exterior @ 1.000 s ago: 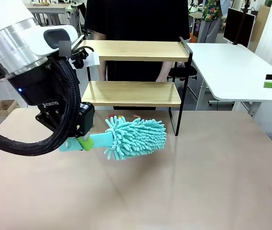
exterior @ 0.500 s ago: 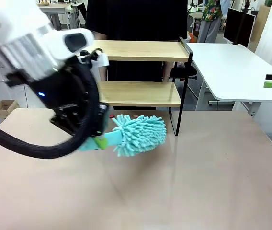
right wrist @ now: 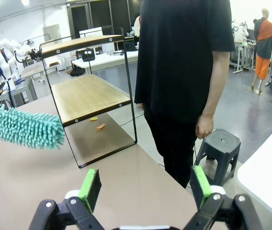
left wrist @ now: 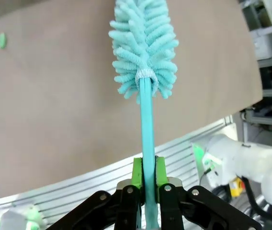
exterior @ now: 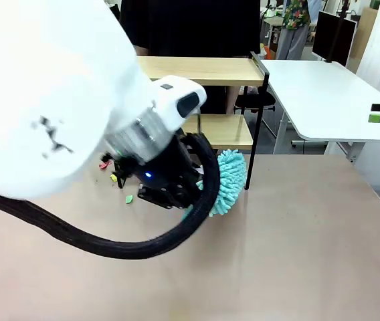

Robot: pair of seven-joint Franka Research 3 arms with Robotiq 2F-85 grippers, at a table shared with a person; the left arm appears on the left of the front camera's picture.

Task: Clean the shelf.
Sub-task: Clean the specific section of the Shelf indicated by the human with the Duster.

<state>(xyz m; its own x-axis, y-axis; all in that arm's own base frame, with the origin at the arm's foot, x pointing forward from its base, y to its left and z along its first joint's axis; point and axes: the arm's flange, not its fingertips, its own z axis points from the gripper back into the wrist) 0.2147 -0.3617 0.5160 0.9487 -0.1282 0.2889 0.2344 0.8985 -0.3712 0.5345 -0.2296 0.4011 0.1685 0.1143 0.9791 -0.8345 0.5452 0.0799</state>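
While the left gripper pinches the teal handle of the duster between its green pads at the bottom centre of the left wrist view, the fluffy head points toward the top centre, over the tan table. In the front view, the white left arm covers the upper left. The duster head shows just right of centre, low beside the right front leg of the shelf. The shelf stands at upper centre, at the table's far edge, in front of a person in black. Small coloured scraps lie on the table left of centre. In the right wrist view, the right gripper is spread wide at the bottom edge, with nothing between its fingers. The shelf occupies the centre left of that view, with two more scraps on the table beneath it.
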